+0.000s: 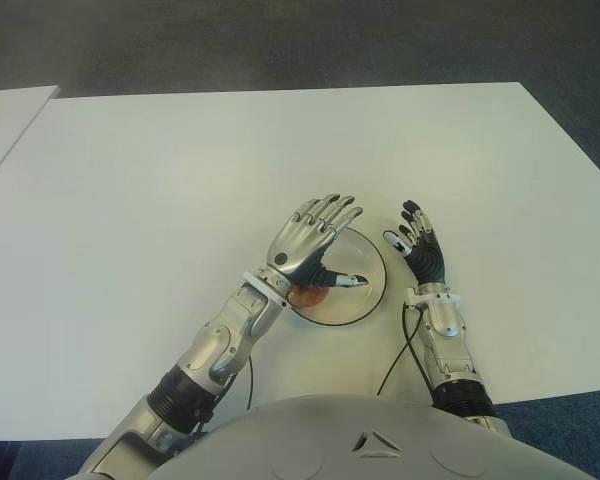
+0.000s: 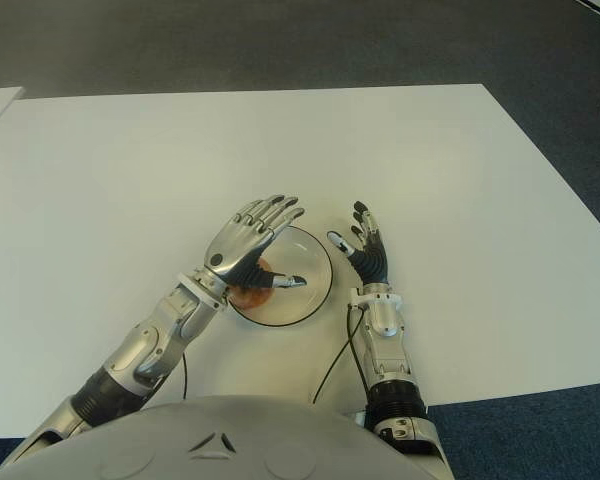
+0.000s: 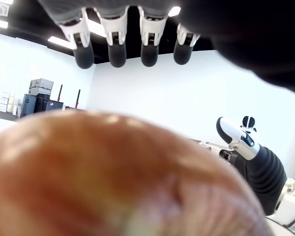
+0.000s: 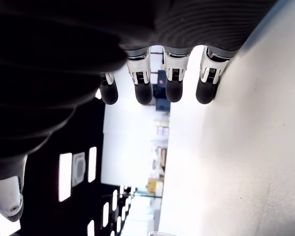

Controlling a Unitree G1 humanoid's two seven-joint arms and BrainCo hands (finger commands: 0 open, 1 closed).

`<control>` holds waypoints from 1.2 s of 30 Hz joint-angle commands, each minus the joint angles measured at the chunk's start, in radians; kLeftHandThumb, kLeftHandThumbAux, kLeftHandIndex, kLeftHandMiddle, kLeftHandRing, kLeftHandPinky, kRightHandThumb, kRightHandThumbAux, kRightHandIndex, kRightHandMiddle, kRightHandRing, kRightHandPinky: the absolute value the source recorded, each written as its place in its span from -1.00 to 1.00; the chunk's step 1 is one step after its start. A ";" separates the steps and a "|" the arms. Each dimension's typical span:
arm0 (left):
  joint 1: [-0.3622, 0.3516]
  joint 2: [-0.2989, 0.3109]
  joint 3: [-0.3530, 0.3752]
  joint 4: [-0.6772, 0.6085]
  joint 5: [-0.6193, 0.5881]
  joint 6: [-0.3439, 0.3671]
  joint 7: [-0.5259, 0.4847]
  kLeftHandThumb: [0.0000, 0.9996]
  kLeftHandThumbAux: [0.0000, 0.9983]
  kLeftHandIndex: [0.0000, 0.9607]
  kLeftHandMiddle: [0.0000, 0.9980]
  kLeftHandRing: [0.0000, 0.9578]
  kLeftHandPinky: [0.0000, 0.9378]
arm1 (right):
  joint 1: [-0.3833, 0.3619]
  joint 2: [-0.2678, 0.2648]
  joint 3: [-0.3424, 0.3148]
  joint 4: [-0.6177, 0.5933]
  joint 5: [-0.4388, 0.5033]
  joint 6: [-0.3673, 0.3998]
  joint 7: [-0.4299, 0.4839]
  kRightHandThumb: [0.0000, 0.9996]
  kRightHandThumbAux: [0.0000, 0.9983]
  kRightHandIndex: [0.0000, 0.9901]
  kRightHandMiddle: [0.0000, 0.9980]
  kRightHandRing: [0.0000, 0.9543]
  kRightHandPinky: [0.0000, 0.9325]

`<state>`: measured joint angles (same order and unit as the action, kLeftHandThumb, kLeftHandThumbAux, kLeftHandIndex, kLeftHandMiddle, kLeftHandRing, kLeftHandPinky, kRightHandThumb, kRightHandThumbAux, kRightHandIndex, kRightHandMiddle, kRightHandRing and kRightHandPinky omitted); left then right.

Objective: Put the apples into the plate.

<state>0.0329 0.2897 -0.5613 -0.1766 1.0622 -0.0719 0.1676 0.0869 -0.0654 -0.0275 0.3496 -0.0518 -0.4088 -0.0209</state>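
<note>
A reddish apple point(image 1: 308, 294) lies on the near-left part of a round white plate point(image 1: 368, 288) on the white table point(image 1: 180, 180). My left hand point(image 1: 332, 245) hovers right over it with its fingers stretched out flat and its thumb pointing across the plate; nothing is grasped. In the left wrist view the apple point(image 3: 113, 182) fills the lower part, with the straight fingertips point(image 3: 117, 49) above it. My right hand point(image 1: 402, 226) shows just right of the plate, fingers spread, palm empty. No other apple is in view.
A second white table point(image 1: 10, 110) shows at the far left edge. Dark carpet point(image 1: 380, 40) lies beyond the table's far edge and at the right. A black cable point(image 1: 400, 350) runs beside my right forearm.
</note>
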 commanded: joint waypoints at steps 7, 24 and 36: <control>0.042 -0.032 0.059 0.009 -0.063 0.053 0.005 -0.90 -0.39 -1.00 -1.00 -1.00 -1.00 | 0.050 0.013 -0.001 0.049 0.014 0.034 0.008 -0.78 0.08 -1.00 -1.00 -1.00 -1.00; 0.165 -0.188 0.359 0.310 -0.666 -0.280 0.184 -0.98 -0.20 -1.00 -1.00 -1.00 -1.00 | 0.047 0.029 -0.021 0.055 0.080 0.045 0.054 -0.72 0.26 -1.00 -1.00 -1.00 -1.00; 0.233 -0.152 0.412 0.476 -0.633 -0.474 0.274 -1.00 -0.13 -0.98 -1.00 -1.00 -1.00 | 0.050 0.012 -0.027 0.041 0.076 0.046 0.065 -0.71 0.32 -1.00 -1.00 -1.00 -1.00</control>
<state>0.2505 0.1255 -0.1633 0.2559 0.4077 -0.5222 0.4114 0.0880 -0.0543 -0.0549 0.3514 0.0226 -0.4114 0.0365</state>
